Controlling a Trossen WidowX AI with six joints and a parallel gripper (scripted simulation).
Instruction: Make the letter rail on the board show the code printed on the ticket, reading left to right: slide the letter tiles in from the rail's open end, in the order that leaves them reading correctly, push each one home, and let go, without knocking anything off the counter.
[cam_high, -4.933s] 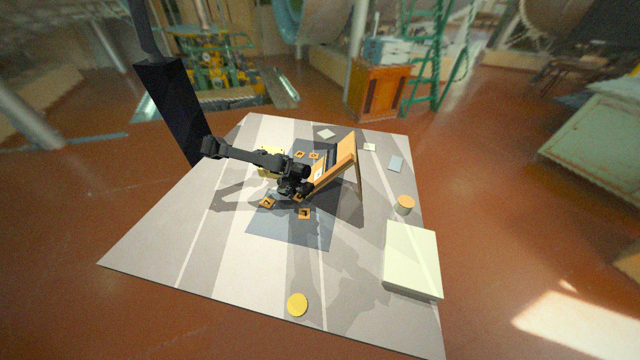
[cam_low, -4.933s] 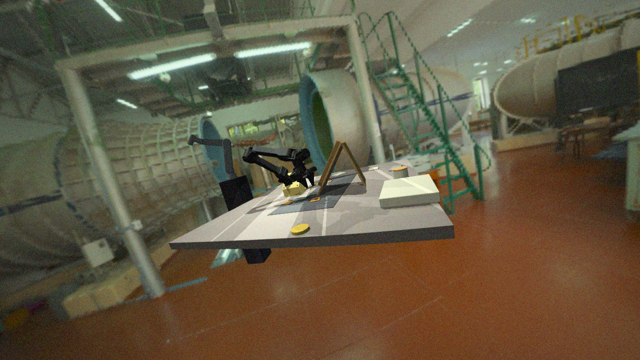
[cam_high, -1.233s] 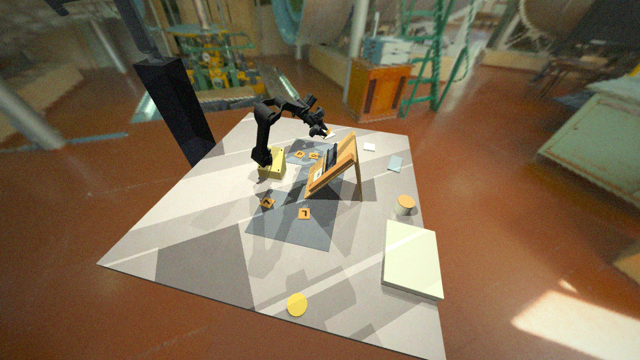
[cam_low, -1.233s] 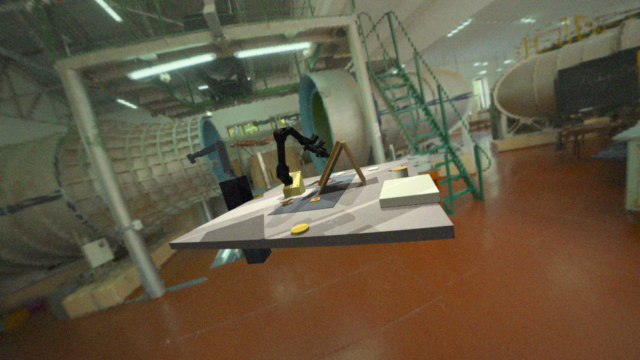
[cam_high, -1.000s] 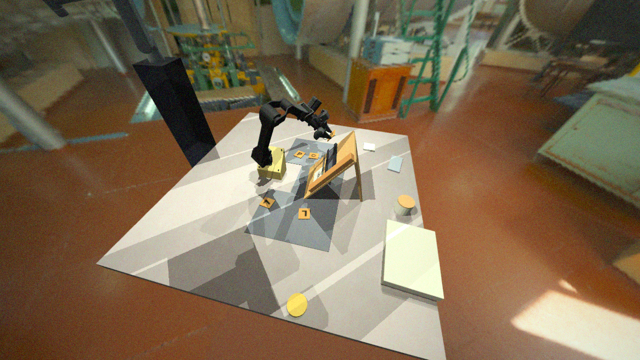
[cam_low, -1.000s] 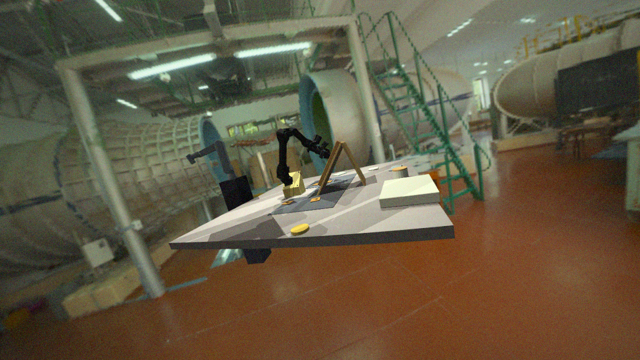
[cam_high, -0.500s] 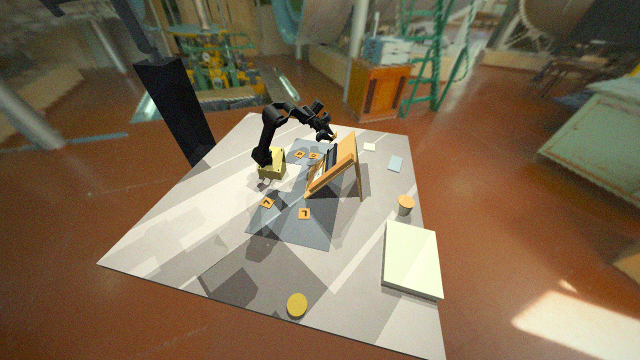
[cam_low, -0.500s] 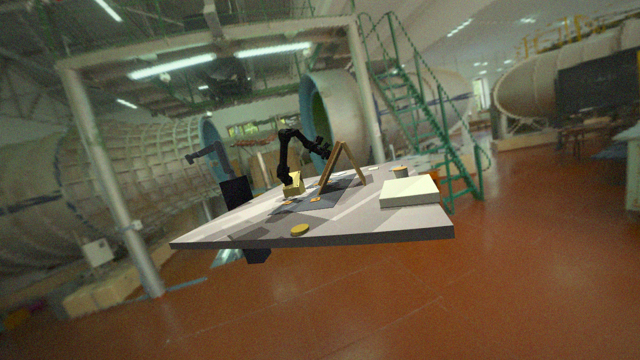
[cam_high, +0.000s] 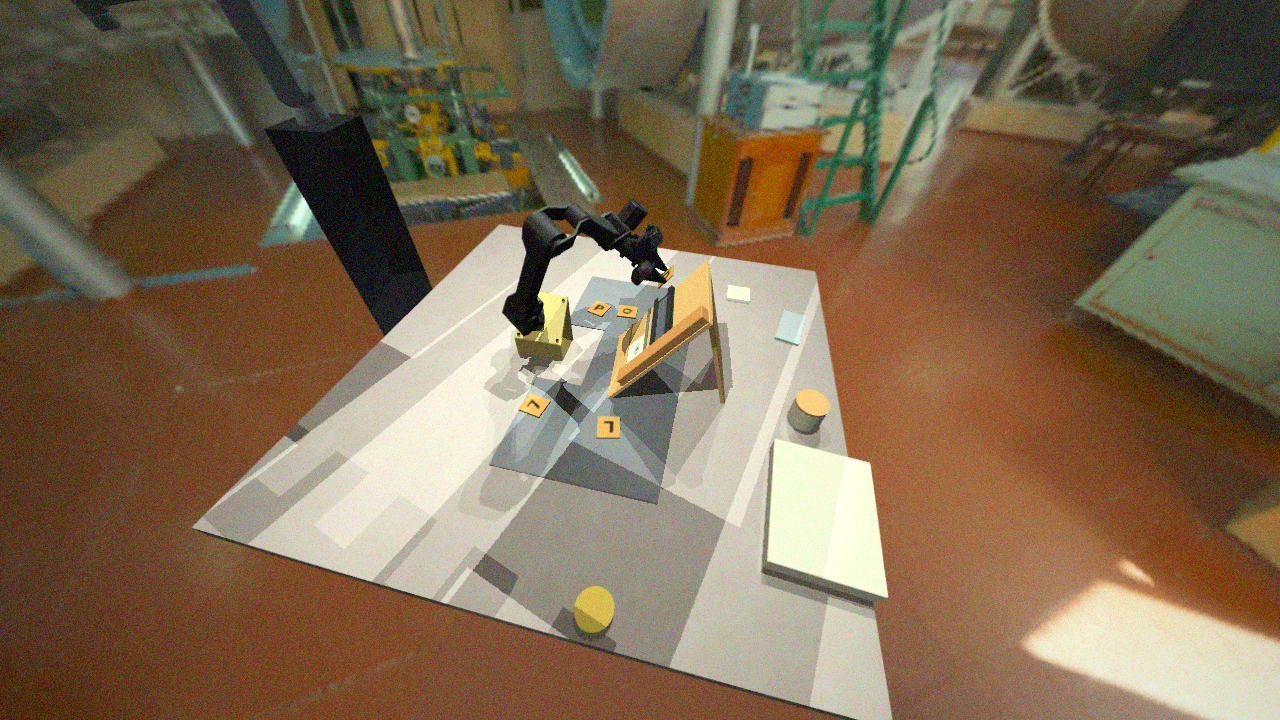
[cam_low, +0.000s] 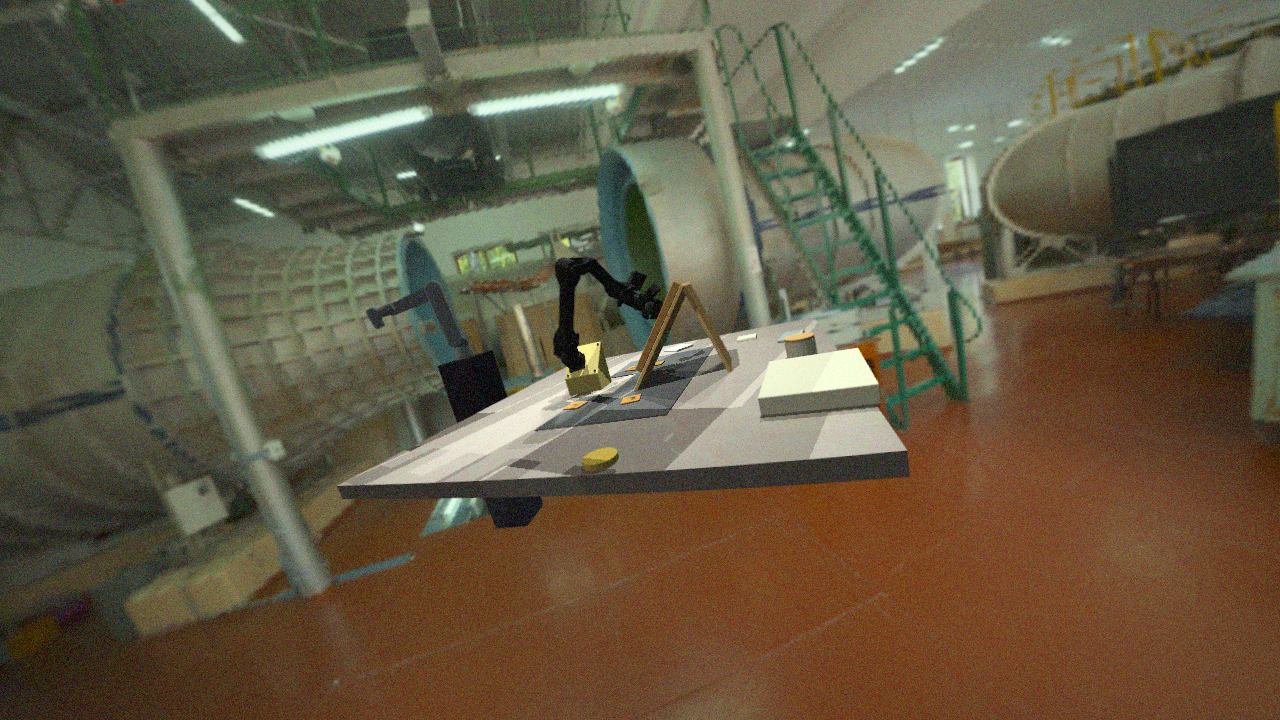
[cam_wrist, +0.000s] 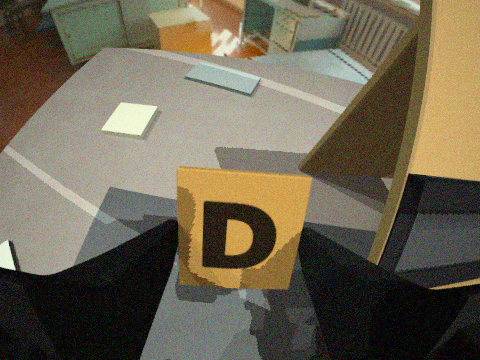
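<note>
So the gripper (cam_high: 664, 275) (cam_low: 657, 308) (cam_wrist: 239, 234) has its fingers clamped on the D tile (cam_wrist: 239, 230), holding it up in the air near the leaning wooden board (cam_high: 689, 304) (cam_low: 662, 335) (cam_wrist: 452, 90), clear of the dark rail (cam_high: 662, 313) (cam_wrist: 440, 240). Four other tiles are lying flat, two on each side of the board along the grey-blue mat (cam_high: 626, 465) (cam_low: 617, 410). Ticket's on the board, but the print is too tiny to read.

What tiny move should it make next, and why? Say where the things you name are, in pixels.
Probably ease the D tile (cam_high: 667, 275) (cam_wrist: 240, 229) sideways toward the board (cam_high: 691, 300) (cam_low: 660, 338) (cam_wrist: 450, 95), lining it up with the dark rail (cam_high: 663, 308) (cam_wrist: 440, 240): the end effector (cam_high: 664, 275) (cam_wrist: 239, 234) grips the tile upright, but it sits beside the board, outside the rail.
</note>
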